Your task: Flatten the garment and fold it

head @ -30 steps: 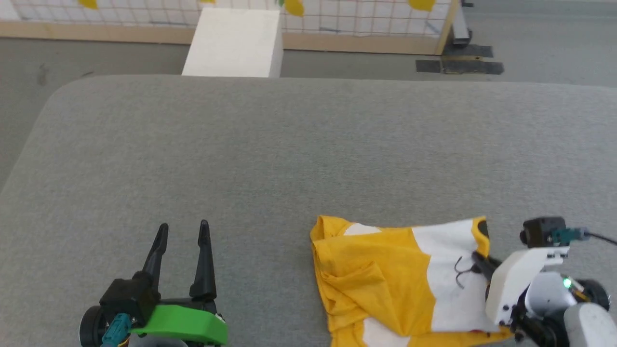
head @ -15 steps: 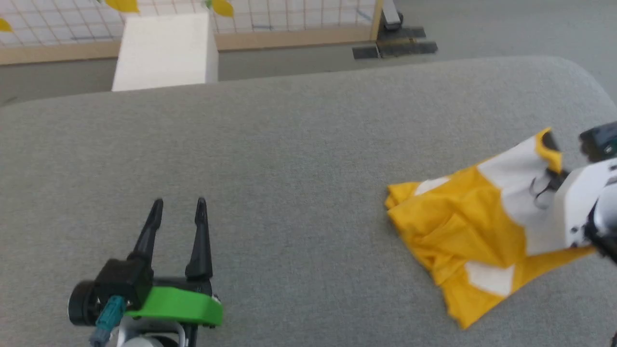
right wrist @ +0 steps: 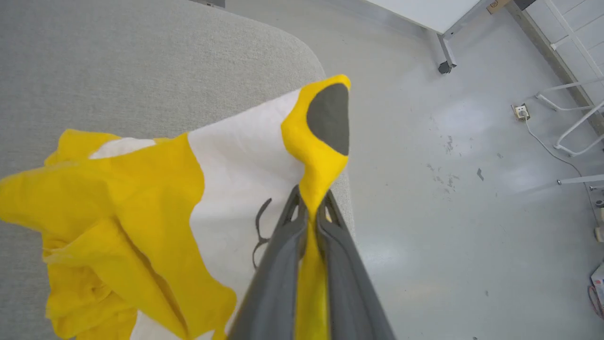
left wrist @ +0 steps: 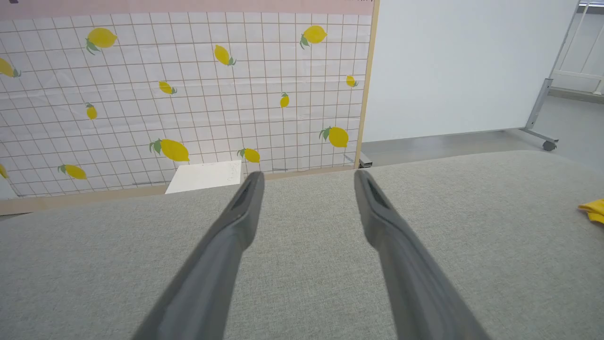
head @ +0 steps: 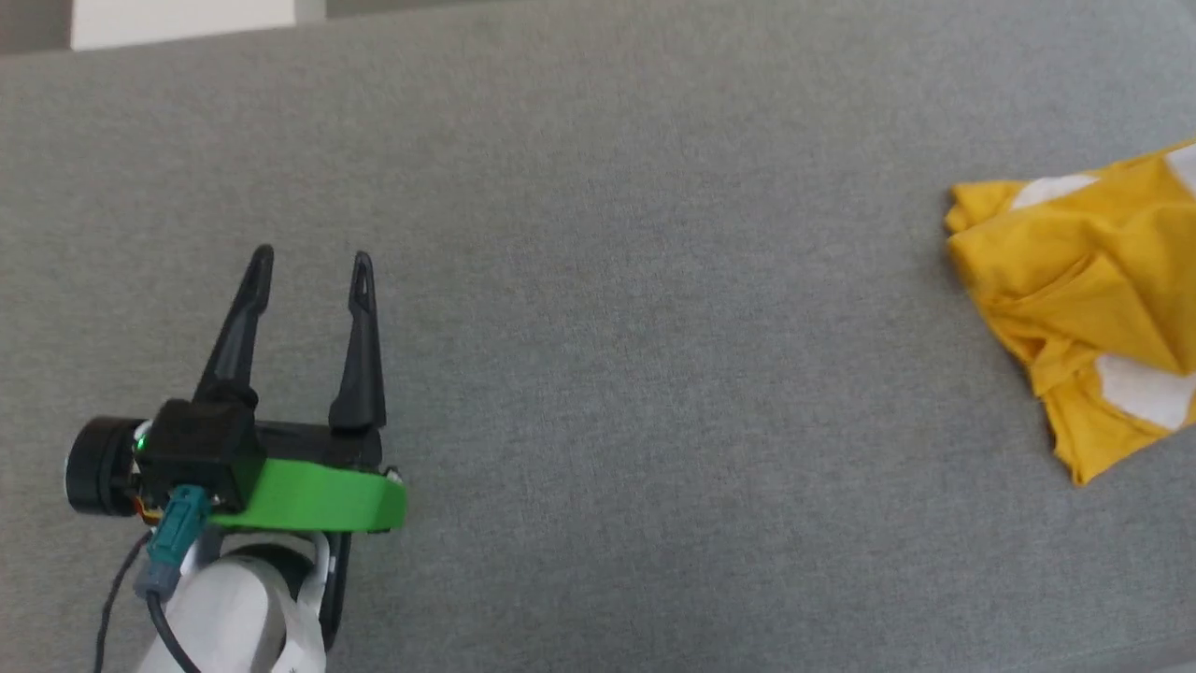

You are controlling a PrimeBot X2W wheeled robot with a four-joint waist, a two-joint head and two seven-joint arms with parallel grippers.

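My right gripper (right wrist: 310, 210) is clamping the yellow T-shirt (right wrist: 151, 174) in its jaws; my left gripper (head: 311, 271) is hovering over the tabletop (head: 654, 374), jaws wide.

Head camera looks down on the grey surface (head: 654, 327); both close wrist cameras share it, perhaps the garment (head: 1074, 271).

Bright, even light; soft shadows; wrist views bend at edges.
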